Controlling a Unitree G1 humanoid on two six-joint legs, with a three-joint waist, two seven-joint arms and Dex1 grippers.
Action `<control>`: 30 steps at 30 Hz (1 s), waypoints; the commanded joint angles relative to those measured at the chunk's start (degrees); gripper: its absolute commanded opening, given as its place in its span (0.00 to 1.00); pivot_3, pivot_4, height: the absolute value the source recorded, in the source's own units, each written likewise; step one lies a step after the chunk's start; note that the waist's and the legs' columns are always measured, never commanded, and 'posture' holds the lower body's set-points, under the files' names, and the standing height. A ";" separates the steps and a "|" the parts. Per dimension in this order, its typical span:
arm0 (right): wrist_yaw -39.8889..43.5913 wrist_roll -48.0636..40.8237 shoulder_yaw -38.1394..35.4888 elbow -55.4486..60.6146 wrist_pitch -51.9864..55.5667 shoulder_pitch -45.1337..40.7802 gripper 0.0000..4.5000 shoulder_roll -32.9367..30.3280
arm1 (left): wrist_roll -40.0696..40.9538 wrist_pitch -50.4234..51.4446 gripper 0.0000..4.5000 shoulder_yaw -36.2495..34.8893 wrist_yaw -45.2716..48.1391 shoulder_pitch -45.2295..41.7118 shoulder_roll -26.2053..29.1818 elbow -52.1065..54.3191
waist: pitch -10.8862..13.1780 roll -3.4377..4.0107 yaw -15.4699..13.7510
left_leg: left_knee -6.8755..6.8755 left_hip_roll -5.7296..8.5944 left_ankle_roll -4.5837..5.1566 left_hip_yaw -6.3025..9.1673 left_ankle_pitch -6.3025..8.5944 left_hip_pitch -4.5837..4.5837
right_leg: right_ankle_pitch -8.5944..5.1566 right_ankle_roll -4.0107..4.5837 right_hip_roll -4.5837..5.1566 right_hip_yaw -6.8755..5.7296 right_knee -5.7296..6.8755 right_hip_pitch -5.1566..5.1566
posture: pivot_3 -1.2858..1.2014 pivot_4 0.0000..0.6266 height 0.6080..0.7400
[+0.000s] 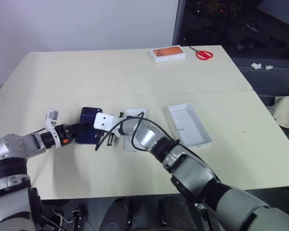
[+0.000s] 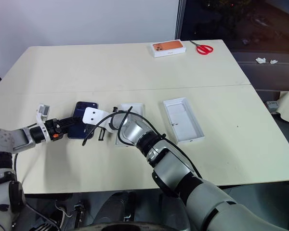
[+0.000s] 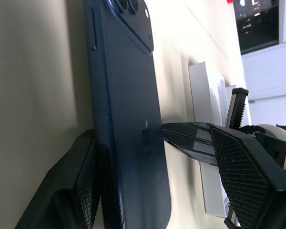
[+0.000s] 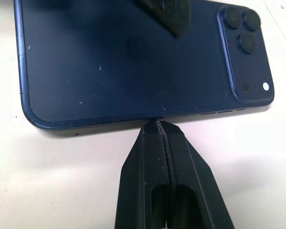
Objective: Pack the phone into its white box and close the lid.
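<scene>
The phone (image 4: 133,62) lies camera-side up on the counter (image 1: 135,72), its long axis running away from the robot, with the white box (image 1: 130,131) just to its right. The left gripper (image 1: 82,127) reaches in over the phone's left long edge with fingers part open, one hovering over its back, not yet clamped. The right gripper (image 4: 162,131), fingers pinched shut on nothing, noses against the phone's box-side long edge, so I'd say the left arm is better set to lift.
</scene>
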State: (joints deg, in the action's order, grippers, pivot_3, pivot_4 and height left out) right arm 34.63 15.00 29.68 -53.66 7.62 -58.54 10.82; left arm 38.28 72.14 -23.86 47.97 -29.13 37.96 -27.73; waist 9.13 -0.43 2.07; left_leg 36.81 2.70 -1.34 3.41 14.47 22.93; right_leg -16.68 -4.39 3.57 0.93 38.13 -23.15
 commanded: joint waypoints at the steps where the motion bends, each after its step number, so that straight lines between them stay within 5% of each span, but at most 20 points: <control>1: 0.77 -0.02 0.57 -0.30 -0.24 -0.83 0.01 6.20 | 0.49 2.74 0.78 1.47 -1.25 1.81 -1.87 -0.47 | 0.00 0.00 0.03 | 0.00 0.00 0.00 0.00 0.00 0.00 | 0.00 0.00 0.00 0.00 0.00 0.00 | 0.52 0.24 1.00; 6: 0.89 0.12 0.68 -0.03 -0.33 -0.66 0.00 6.00 | 0.87 1.82 0.72 -1.01 -1.91 2.33 -1.29 -3.18 | 0.00 0.00 0.31 | -0.02 0.00 0.00 0.00 0.00 0.00 | 0.00 0.00 0.00 0.00 0.00 -0.03 | 0.52 0.24 1.00; 12: 1.14 0.21 1.04 0.28 -0.45 -0.28 0.00 5.86 | 1.62 2.10 0.17 -1.81 -1.36 3.73 -1.71 -4.43 | -0.01 -0.01 0.49 | -0.13 -0.01 0.00 -0.02 0.00 0.00 | 0.00 0.00 -0.01 0.04 -0.03 -0.08 | 0.52 0.24 1.00; 19: 1.16 0.31 1.13 0.16 -0.59 -0.48 0.00 5.47 | 1.96 1.65 0.17 -2.18 -1.80 4.25 -2.64 -5.57 | -0.01 -0.01 0.48 | -0.46 -0.01 -0.09 -0.08 -0.06 -0.26 | 0.00 0.00 0.00 0.11 -0.07 -0.01 | 0.52 0.24 1.00; 22: 1.14 0.42 1.22 0.25 -0.66 -0.38 0.00 5.27 | 2.06 1.81 0.01 -2.20 -1.70 4.68 -2.85 -5.92 | -0.03 0.00 0.46 | -0.59 -0.01 -0.15 -0.09 -0.10 -0.38 | -0.01 0.01 0.00 0.13 -0.08 0.05 | 0.52 0.24 1.00; 30: 2.96 -2.91 -2.10 4.49 -0.74 -0.31 0.00 3.69 | 5.59 5.35 0.01 -5.11 -0.19 5.66 -3.07 -6.72 | -0.03 0.00 0.57 | -0.64 -0.02 -0.17 -0.10 -0.11 -0.46 | -0.01 0.02 -0.01 0.14 -0.08 0.08 | 0.52 0.24 1.00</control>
State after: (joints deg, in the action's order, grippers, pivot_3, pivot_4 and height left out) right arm 36.61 14.24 29.55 -52.97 7.16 -58.52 10.79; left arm 43.20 74.13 -29.72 47.46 -25.66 36.11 -31.75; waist 9.10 -0.42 2.64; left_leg 36.15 2.68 -1.51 3.30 14.36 22.46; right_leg -16.69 -4.37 3.57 1.07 38.04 -23.07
